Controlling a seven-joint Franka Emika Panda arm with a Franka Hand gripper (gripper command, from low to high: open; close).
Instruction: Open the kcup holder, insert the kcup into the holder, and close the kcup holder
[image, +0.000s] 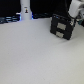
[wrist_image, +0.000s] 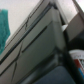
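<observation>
The black boxy kcup holder (image: 63, 26), with two front panels and grey rectangular handles, stands on the pale desk (image: 35, 57) toward the far side at the exterior view's right. Both panels look flush with its front, so it appears closed. The white robot arm (image: 76, 7) reaches down just above and beside the holder's far right corner. The tool itself is hidden in the blur there, and I cannot tell whether it is spread or pressed together. In the wrist view the dark holder (wrist_image: 40, 47) fills most of the picture at very close range, with a small round white-topped object (wrist_image: 77, 59) at the edge, too blurred to identify; the kcup cannot be made out with confidence in either view. The step in hand seems to be opening the holder. The next move probably calls for catching a grey handle and pulling the tray straight outward without shoving the unit.
</observation>
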